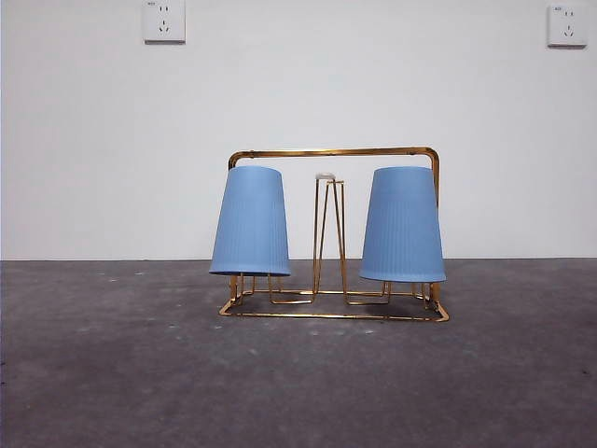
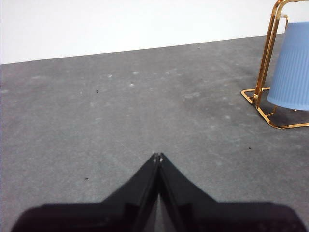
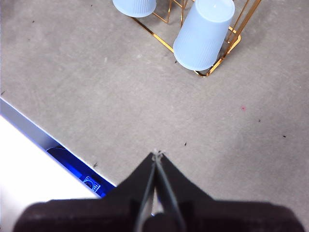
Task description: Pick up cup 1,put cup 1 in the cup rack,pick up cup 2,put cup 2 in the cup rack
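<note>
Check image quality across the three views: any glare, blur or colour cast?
Front view: even light, no glare, sharp on both blue cups and the cup rack; soft shadow under the base. Left wrist view: shut left gripper slightly soft, table crisp. Right wrist view: warmer, paler cast; right gripper shut, slightly blurred.

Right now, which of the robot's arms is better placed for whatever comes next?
Neither needs to move: both blue cups already hang upside down on the cup rack. The left gripper and right gripper are both shut, empty and clear of it. If pressed, left; it looks slightly nearer.
</note>
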{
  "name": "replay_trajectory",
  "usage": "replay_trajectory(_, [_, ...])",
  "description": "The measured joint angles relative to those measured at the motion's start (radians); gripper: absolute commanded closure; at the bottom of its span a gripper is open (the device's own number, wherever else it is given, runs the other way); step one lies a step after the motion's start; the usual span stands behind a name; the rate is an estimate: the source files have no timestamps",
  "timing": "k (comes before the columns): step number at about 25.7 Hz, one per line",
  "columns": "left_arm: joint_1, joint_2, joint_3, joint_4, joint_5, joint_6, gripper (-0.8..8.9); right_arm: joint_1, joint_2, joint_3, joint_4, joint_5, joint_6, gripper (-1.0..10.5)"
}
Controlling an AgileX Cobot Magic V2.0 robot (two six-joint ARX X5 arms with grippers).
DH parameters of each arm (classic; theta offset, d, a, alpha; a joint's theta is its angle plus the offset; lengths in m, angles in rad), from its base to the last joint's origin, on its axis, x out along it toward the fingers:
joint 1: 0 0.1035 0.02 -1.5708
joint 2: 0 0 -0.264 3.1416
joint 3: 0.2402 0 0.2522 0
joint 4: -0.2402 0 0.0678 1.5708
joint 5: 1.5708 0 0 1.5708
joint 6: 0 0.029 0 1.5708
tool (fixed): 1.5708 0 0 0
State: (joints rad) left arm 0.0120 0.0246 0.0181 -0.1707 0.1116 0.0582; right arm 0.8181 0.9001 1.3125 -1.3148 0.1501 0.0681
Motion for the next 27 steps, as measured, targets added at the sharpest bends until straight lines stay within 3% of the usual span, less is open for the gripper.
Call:
replay_trajectory(6, [0.000,0.009,0.000,0.000,0.000,0.000,8.17,0.000,0.000,0.000,0.001,0.000,0.000,9.4])
replay_trajectory(8, [0.000,0.009,0.000,0.000,0.000,0.000,8.17,-0.051,-0.014,-0.003,0.050,0.028,-0.034,9.4])
replay_trajectory(10, [0.000,0.009,0.000,0.000,0.000,0.000,8.17,-0.164,-0.068,-0.011,0.185,-0.003,-0.069,9.4])
replay_trajectory(14, [0.000,0.009,0.000,0.000,0.000,0.000,8.17,-0.500,-0.234,-0.098,0.510,-0.220,-0.088,9.4])
replay_trajectory(18, [0.000,0.009,0.000,0.000,0.000,0.000,8.17,-0.758,-0.401,-0.332,0.753,-0.222,-0.159,9.4])
replay_trajectory(21, [0.000,0.009,0.000,0.000,0.000,0.000,8.17,-0.812,-0.495,-0.494,0.881,-0.223,-0.182,9.4])
replay_trajectory(27, [0.000,0.011,0.000,0.000,0.000,0.000,8.17,-0.824,-0.657,-0.833,1.110,-0.222,-0.191,9.4])
